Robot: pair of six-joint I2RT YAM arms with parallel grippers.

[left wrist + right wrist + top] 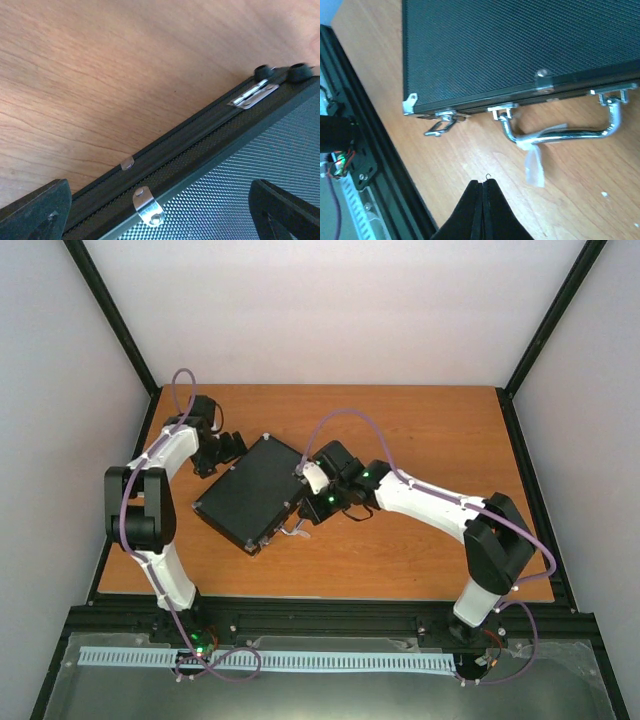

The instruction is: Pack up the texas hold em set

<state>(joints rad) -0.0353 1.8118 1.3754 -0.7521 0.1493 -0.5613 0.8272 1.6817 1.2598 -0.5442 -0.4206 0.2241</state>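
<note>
The black case (250,490) lies flat and closed on the wooden table, turned at an angle. Its chrome handle (565,132) with a white tag (535,162) faces my right gripper (483,182), which is shut and empty a short way off above the bare table. A silver latch (442,125) by the case corner hangs open. My left gripper (232,448) is open at the case's far hinge edge (252,95), its fingers (35,212) spread wide over the lid (260,165). Chips, cards, dice, triangle and disc are out of view.
The black frame rail (375,150) runs along the table's near edge close to the case's corner. Bare wood (430,430) lies to the right of and behind the case. The right arm (430,502) stretches across the table's middle right.
</note>
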